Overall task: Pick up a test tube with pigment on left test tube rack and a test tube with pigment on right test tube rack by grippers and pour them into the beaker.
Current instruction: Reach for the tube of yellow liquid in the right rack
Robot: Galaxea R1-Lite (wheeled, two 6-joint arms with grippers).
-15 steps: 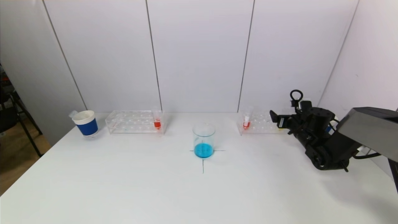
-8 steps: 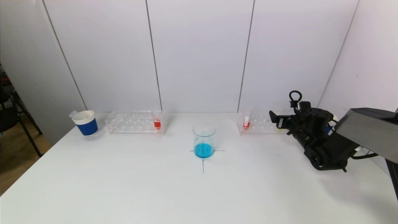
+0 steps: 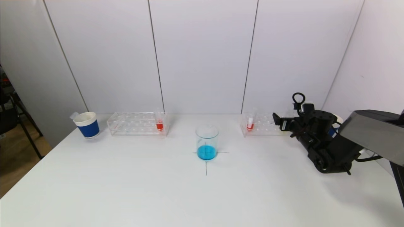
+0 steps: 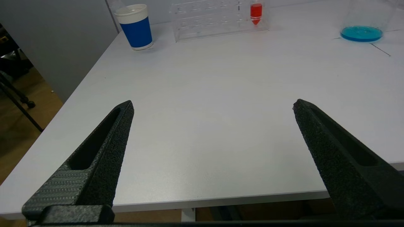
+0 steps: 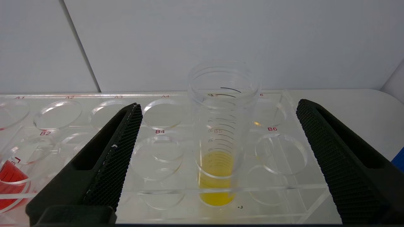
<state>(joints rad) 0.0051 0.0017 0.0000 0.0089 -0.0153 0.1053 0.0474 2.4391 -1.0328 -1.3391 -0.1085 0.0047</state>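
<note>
- Right gripper (image 3: 277,121) low over far right of table (image 3: 157,189), at near edge of right rack (image 3: 262,126); jaws spread wide, gripping nothing.
- Through right wrist view: tube with yellow liquid (image 5: 221,142) upright in hole B5 of the rack, framed between the two fingers (image 5: 110,151), no contact.
- Tube with red liquid (image 3: 250,123) upright near left end of the same rack, well apart from gripper.
- Left rack (image 3: 135,123) at far left; red tube (image 3: 159,123) upright at its right end.
- Beaker (image 3: 207,142) with blue liquid at table centre, between both racks, on a drawn cross.
- Blue and white cup (image 3: 87,125) just left of left rack.
- Left gripper (image 4: 211,132) out of head view; wrist view puts it at near left table edge, jaws spread, empty.
</note>
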